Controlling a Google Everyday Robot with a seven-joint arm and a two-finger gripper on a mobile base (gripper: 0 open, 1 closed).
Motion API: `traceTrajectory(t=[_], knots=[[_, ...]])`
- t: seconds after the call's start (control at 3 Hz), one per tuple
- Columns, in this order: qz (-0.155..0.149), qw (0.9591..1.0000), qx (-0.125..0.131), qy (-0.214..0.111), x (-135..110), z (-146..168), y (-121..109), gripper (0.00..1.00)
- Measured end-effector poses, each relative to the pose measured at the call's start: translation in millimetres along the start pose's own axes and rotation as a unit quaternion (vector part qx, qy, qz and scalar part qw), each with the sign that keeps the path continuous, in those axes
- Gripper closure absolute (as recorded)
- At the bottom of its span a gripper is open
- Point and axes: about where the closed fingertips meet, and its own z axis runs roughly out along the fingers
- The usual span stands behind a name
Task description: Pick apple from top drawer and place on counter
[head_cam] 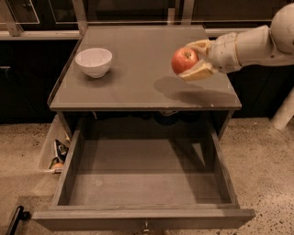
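The top drawer (147,181) stands pulled fully open in the foreground, its grey floor bare between low side walls, with a small knob (146,226) on the front panel. A black handle-like object (16,215) lies on the speckled floor (262,156) at the lower left. Just left of the drawer, a pale bin (50,151) holds a few small items too indistinct to name. Above the drawer, the counter (138,85) ends in a thin front edge. A white bowl (93,62) sits near its left rear corner, well apart from the action, with open surface across the middle. Over the right side, the gripper (193,60) reaches in from the right edge, its two pale fingers (198,73) pinching the apple (183,59) from above and below. The apple hangs just above the counter, casting a shadow beneath it. A white post (285,110) stands by the counter's right flank. Dark glass-fronted cabinets (138,11) close off the rear.
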Motion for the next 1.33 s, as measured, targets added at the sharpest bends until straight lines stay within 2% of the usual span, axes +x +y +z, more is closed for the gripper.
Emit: traceTrajectory(t=[0.33,0.67,1.0,1.33], knots=[[-0.003,0.9995,0.009,-0.032,-12.8,9.8,-42.3,1.00],[-0.006,0.9996,0.005,-0.025,-21.6,22.0,-62.4,1.00],[-0.002,0.9993,-0.026,0.026,-17.8,41.0,-61.0,1.00],[0.011,0.9957,-0.061,0.068,-3.0,57.6,-50.8,1.00]])
